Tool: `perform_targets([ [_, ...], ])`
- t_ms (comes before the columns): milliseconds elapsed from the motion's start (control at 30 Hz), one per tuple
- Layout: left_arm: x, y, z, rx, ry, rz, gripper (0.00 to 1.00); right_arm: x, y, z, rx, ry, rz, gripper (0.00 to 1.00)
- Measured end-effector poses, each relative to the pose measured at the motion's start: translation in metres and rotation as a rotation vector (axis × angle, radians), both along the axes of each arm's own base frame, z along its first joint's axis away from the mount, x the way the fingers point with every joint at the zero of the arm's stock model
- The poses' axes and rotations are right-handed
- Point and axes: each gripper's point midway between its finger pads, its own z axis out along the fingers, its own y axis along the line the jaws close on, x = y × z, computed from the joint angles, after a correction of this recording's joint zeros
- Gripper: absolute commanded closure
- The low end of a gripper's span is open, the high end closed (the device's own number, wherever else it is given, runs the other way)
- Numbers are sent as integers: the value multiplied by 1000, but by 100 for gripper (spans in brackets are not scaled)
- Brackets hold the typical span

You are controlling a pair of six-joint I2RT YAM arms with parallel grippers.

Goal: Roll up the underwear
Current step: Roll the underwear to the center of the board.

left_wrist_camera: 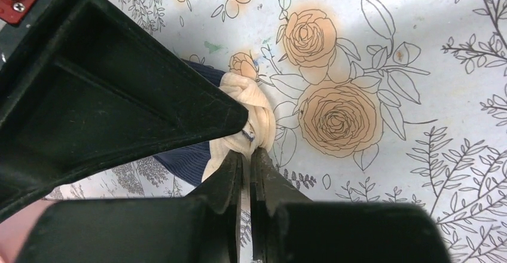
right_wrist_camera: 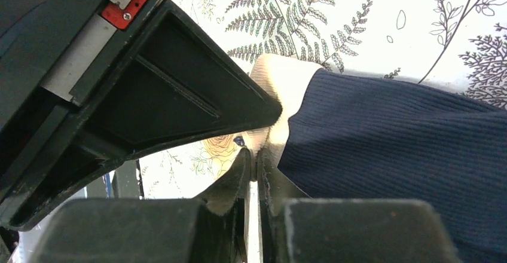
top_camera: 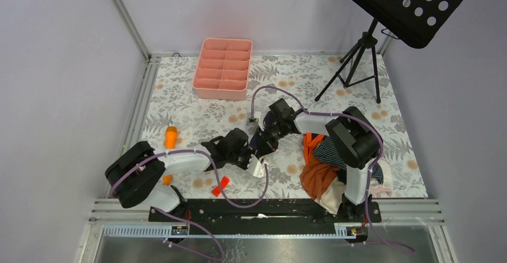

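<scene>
Pinching the underwear (right_wrist_camera: 388, 137) waistband (left_wrist_camera: 254, 110) in left gripper (left_wrist_camera: 246, 158) and right gripper (right_wrist_camera: 254, 161), mid table (top_camera: 197, 113); possibly risking slippage, gripping so little cloth.

High overview, two close wrist views.
Overhead looks down from behind the bases over the counter (top_camera: 191, 116); wrist cameras peer past left claw (left_wrist_camera: 246, 158) and right claw (right_wrist_camera: 253, 158), sharing the underwear (right_wrist_camera: 388, 131).

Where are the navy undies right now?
Mid-table in the top view, the navy underwear is held by its tan waistband in left gripper and right gripper.
</scene>
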Motion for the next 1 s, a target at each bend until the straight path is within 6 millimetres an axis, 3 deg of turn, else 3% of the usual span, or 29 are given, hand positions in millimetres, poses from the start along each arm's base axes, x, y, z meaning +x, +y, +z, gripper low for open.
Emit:
perform_targets([
  [100, -2, -1, 3, 16, 23, -11, 100, 1, -1, 3, -16, 9, -14, 72],
  [233, -8, -2, 11, 42, 149, 12, 100, 8, -14, 22, -52, -5, -67, 57],
  [367, -4, -6, 18, 63, 354, 94, 100, 51, -42, 67, -21, -110, -220, 52],
  [467, -2, -8, 21, 85, 498, 145, 100, 91, -75, 101, 6, -241, -386, 51],
  [567, -4, -8, 23, 114, 643, 201, 100, 110, -115, 120, 2, -366, -544, 50],
  [733, -5, -14, 31, 174, 896, 296, 100, 100, -156, 131, -22, -480, -666, 63],
  [900, 4, -29, 29, 181, 1133, 385, 100, 68, -161, 154, 22, -613, -562, 69],
  [1000, 2, -31, 28, 190, 1242, 428, 100, 44, -159, 154, 24, -695, -436, 68],
])
